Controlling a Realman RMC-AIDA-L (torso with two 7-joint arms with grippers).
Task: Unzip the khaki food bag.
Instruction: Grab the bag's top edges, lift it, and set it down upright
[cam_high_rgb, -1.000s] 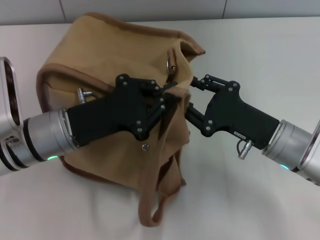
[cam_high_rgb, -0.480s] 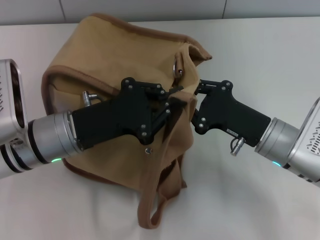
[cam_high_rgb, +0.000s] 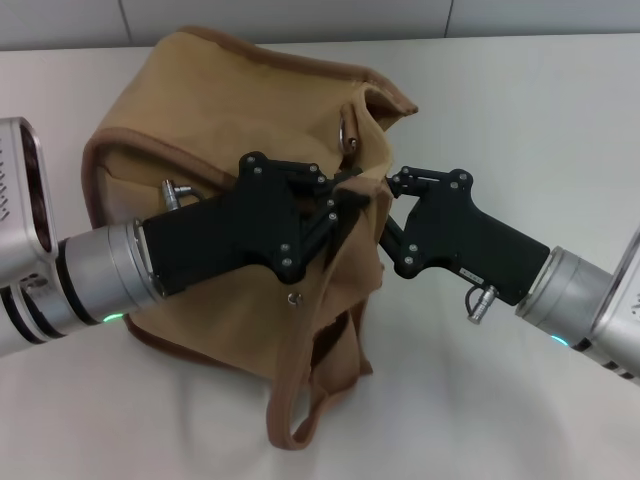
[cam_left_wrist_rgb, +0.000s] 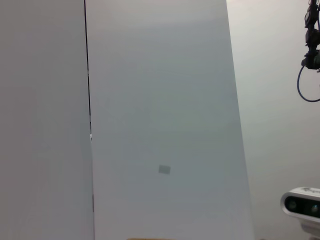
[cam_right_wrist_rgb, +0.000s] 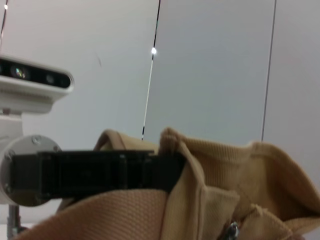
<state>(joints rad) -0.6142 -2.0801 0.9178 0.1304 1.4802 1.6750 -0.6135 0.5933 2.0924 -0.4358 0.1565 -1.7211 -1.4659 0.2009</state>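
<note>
From the left edge of the head view the left gripper (cam_high_rgb: 345, 200) reaches to frame centre, its jaws pinched on a fold of the khaki food bag (cam_high_rgb: 220, 110), which slumps on the white table (cam_high_rgb: 520, 110) across the centre and upper left. The canvas looks soft and light, so it will likely bunch and follow any pull unless one side is anchored. A metal ring (cam_high_rgb: 346, 130) sits near the top seam. From the right, the right gripper (cam_high_rgb: 388, 195) meets the same fold; whether its jaws grip anything I cannot tell. The zipper pull is the place to take hold, though it is hidden here.

Bare table (cam_high_rgb: 520, 120) around bag (cam_high_rgb: 200, 110)
</note>
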